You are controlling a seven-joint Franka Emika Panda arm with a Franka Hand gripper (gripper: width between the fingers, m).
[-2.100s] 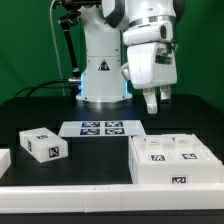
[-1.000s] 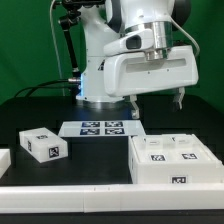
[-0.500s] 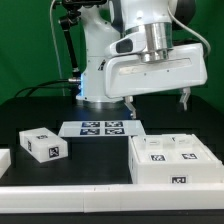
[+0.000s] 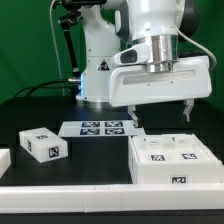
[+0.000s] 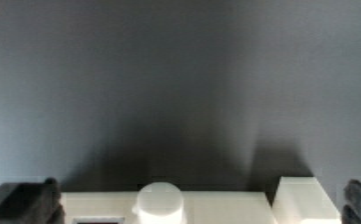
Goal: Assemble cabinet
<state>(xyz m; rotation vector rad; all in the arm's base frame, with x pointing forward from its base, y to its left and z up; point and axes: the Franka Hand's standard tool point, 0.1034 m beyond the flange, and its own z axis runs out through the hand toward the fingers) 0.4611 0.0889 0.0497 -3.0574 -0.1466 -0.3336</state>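
The cabinet is a large white boxy shell with tags on its top and front, lying on the black table at the exterior view's right. My gripper hangs just above its far edge, turned broadside, jaws wide open and empty. One finger and the other finger point down, apart from the cabinet. In the wrist view the cabinet shows between the dark fingertips, with a rounded knob and a raised block on it.
A small white tagged block lies at the exterior view's left. The marker board lies behind the middle. Another white part shows at the left edge. The robot base stands at the back.
The gripper has turned from narrow-on to broadside, then come down closer to the cabinet. The parts on the table have not moved.
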